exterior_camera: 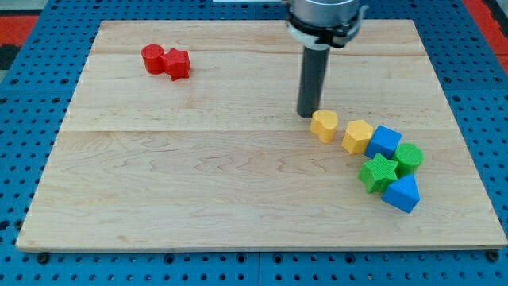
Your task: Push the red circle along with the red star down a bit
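Note:
The red circle (152,58) and the red star (177,63) sit touching side by side near the top left of the wooden board (198,183), the circle on the left. My tip (307,115) rests on the board right of centre, far to the right of both red blocks and a little lower. It stands just left of and above a yellow heart-like block (324,125), close to it.
A cluster lies at the right: a yellow hexagon-like block (358,136), a blue block (383,141), a green circle-like block (408,157), a green star (379,172) and a blue triangle-like block (402,193). Blue pegboard (32,95) surrounds the board.

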`<state>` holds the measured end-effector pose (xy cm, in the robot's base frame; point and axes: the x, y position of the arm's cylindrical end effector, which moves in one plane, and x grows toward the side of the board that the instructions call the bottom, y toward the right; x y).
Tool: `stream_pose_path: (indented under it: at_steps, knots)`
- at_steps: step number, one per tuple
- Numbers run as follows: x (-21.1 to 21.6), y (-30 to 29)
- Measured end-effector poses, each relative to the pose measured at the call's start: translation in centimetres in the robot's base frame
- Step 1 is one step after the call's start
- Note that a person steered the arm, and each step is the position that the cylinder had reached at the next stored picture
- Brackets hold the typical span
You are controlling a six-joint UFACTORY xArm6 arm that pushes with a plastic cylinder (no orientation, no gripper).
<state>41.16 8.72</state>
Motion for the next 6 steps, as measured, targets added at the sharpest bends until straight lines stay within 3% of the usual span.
stream_pose_path:
  at_steps: [4,6]
  knots:
    - [4.2,1.9]
    - [2.3,-7.0]
